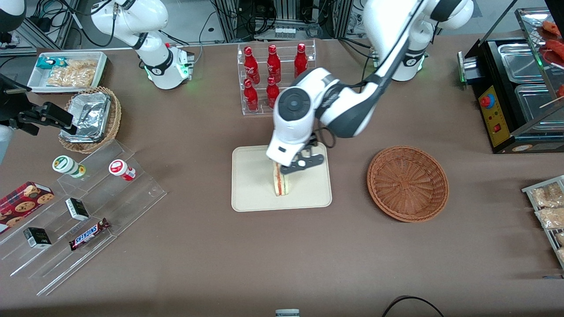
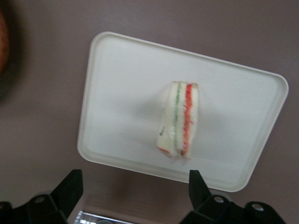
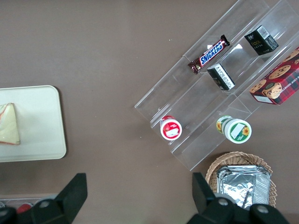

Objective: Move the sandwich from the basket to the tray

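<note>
brown table (image 1: 211, 259), cable-strewn floor (image 1: 220, 17)

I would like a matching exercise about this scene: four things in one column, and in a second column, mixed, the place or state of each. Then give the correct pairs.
Things:
1. sandwich
2. basket
3. gripper
4. tray

Places or states:
A. holds nothing, toward the working arm's end of the table
B. open, above the tray
C. stands on its edge on the tray
D. flat on the table, nearer the front camera than the red bottles

Pairs: 1-C, 2-A, 3-B, 4-D
</note>
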You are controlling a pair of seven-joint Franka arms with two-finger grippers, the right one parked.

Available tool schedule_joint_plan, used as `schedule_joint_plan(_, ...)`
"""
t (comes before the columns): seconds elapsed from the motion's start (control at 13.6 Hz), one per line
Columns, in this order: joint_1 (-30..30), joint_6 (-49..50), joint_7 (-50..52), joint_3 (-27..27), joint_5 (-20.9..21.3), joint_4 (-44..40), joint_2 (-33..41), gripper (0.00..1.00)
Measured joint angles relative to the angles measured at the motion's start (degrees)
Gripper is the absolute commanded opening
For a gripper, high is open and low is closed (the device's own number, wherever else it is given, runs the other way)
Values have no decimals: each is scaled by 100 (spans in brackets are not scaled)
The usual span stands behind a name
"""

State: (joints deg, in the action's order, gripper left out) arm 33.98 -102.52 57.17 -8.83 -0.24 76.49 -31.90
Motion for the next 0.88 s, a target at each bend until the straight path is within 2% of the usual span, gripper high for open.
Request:
schedule_joint_plan(0.22, -516, 710, -604, 5, -8, 10, 241, 100)
schedule_joint_plan(0.51, -1281, 1024, -1448, 7, -26, 421, 628, 100)
schedule_joint_plan(0.88, -2302, 1695, -3186, 24, -26, 876, 1273, 100)
